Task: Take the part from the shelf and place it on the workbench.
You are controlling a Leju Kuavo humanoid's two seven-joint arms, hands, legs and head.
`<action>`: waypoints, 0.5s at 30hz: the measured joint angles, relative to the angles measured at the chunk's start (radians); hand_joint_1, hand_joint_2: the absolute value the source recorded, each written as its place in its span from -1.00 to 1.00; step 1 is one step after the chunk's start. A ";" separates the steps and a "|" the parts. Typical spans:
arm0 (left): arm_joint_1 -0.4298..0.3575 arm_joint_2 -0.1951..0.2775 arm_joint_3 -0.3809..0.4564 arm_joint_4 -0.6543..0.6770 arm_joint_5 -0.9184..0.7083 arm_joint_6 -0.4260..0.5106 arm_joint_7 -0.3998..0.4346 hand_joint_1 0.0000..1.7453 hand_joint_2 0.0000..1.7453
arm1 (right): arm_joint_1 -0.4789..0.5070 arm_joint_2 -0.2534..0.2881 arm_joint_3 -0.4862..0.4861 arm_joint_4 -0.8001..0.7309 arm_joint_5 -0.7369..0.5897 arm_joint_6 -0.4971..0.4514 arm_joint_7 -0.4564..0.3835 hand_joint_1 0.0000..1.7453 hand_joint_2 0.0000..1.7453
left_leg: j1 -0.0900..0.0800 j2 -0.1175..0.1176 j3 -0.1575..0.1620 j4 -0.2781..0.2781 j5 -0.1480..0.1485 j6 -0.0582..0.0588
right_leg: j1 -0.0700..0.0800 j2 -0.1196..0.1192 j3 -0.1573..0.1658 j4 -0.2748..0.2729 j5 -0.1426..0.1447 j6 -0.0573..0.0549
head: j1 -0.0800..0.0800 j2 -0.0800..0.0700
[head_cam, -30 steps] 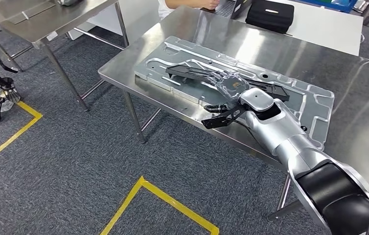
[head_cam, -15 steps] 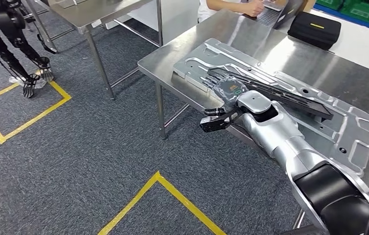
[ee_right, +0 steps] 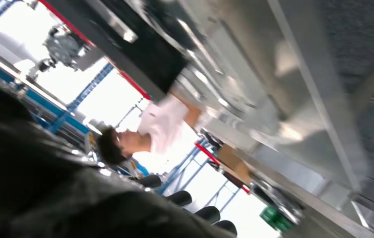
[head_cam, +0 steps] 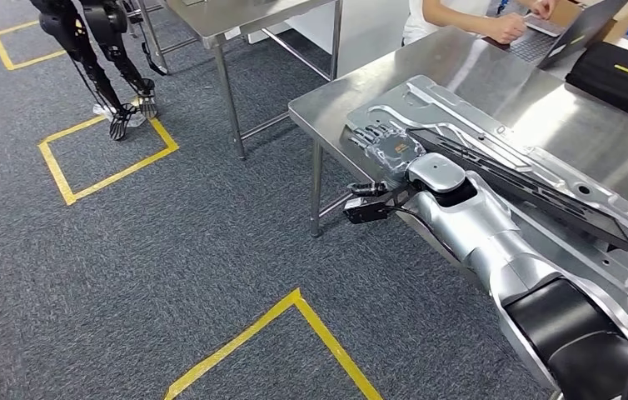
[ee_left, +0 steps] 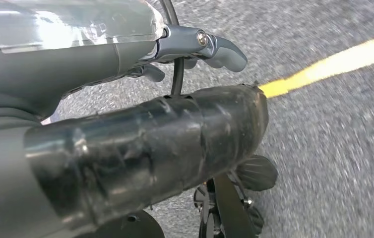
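A large stamped silver panel lies flat on the steel workbench. A long black part rests lengthwise on it. My right hand lies with fingers spread on the panel's near-left end, just beside the end of the black part and holding nothing. The right wrist view is blurred; its dark fingers are in front of the bright background with blue racks. My left hand hangs over the grey carpet with its fingers loosely apart and nothing in it.
A person sits at the far side of the bench with a laptop, next to a black case. A second steel table stands behind on the left. Another robot's legs stand by yellow floor tape.
The camera has swung left, shifting the whole scene right. My right hand has slid from the middle of the black part to the panel's near-left end.
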 joint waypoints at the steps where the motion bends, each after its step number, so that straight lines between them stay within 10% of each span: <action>1: 0.000 0.001 0.000 0.000 0.000 0.000 0.000 -1.00 -1.00 | 0.000 0.000 0.000 0.000 0.000 0.000 0.000 -1.00 -1.00 | 0.000 0.018 0.037 -0.071 0.029 -0.001 | -0.001 -0.012 0.000 0.007 -0.006 0.006 | 0.000 0.000; 4: -0.002 0.001 0.001 0.000 0.000 -0.001 0.000 -1.00 -1.00 | -0.002 -0.004 0.000 0.000 0.000 -0.001 0.000 -1.00 -1.00 | -0.008 0.048 0.096 -0.187 0.061 0.016 | 0.006 -0.039 0.000 0.022 -0.020 0.026 | 0.002 0.000; 7: 0.001 0.001 0.001 0.000 -0.001 -0.001 0.004 -1.00 -1.00 | -0.002 -0.006 0.000 0.000 -0.002 -0.001 0.000 -1.00 -1.00 | -0.010 0.016 0.093 -0.187 0.067 0.038 | 0.003 -0.053 0.004 0.025 -0.027 0.040 | 0.003 0.000; 12: -0.001 0.002 0.004 0.000 -0.005 0.008 0.013 -1.00 -1.00 | 0.005 -0.014 0.001 0.003 -0.002 -0.001 -0.001 -1.00 -1.00 | -0.014 -0.032 0.090 -0.193 0.076 0.060 | -0.001 0.039 -0.106 0.261 -0.153 0.041 | 0.003 0.000; 15: 0.000 0.003 0.009 0.000 -0.009 0.011 0.017 -1.00 -1.00 | 0.013 -0.018 0.001 0.009 -0.002 -0.002 -0.001 -1.00 -1.00 | -0.023 -0.068 0.090 -0.192 0.077 0.062 | 0.005 0.053 -0.124 0.271 -0.117 0.027 | 0.003 0.000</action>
